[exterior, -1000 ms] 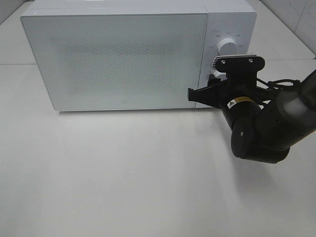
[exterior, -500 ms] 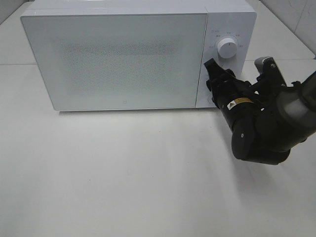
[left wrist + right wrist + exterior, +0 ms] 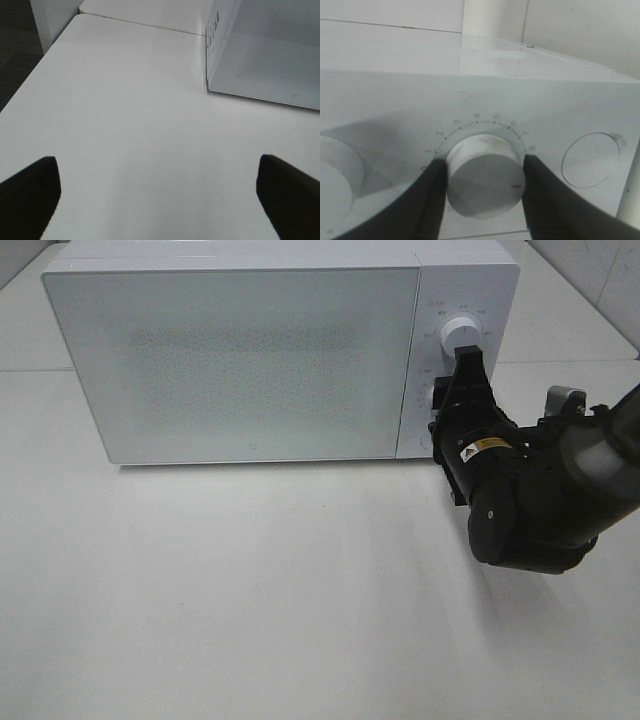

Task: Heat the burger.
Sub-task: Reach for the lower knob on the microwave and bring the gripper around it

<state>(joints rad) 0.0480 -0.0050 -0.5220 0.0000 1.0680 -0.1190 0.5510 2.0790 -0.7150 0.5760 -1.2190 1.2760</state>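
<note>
Microwave oven, white and boxy, stood shut in my high view, right gripper at its panel. Left wrist: left gripper gaped over white table. Right wrist: fingers clamped the round white numbered dial. I couldn't tell where the burger was.

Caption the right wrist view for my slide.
Right gripper clamped on the numbered knob of the white microwave, fingers on either side.

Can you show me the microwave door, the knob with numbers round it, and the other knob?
microwave door [image 3: 240,360], high outside view, middle of its front panel.
numbered knob [image 3: 482,181], right wrist view, its flat front face.
other knob [image 3: 461,331], high outside view, its front face.
</note>
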